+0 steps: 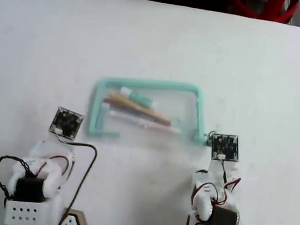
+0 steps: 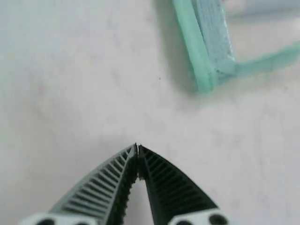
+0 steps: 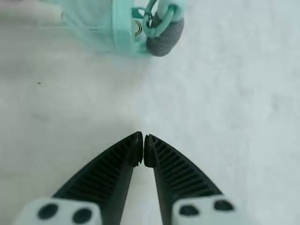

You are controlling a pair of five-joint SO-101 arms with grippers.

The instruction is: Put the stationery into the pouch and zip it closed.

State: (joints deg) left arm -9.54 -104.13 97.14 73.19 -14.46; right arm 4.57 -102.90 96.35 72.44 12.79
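Both arms are folded low at the near edge of the table (image 1: 267, 73), wrists pitched forward, noses toward 12 o'clock.

Left arm (image 1: 33, 181): sits at 7 o'clock of the pouch (image 1: 188, 98). My left claw (image 2: 137, 149) hangs just over bare tabletop. Its ribbed fingers (image 2: 105, 187) meet at the tips, with nothing between them. The pouch's mint-green corner (image 2: 206, 70) lies near, not touching.

Right arm (image 1: 216, 208): sits at 5 o'clock of the pouch. My right claw (image 3: 143, 140) is likewise pinched to a hairline at the tips and carries nothing. The zip pull (image 3: 161, 30), a green loop with a grey tab, lies ahead of it and apart.

The pouch is clear with a green border and lies flat at mid-table. The stationery (image 1: 139, 110) is inside: a brown stick, some white ones and a green-capped piece, all lying 9-to-3.
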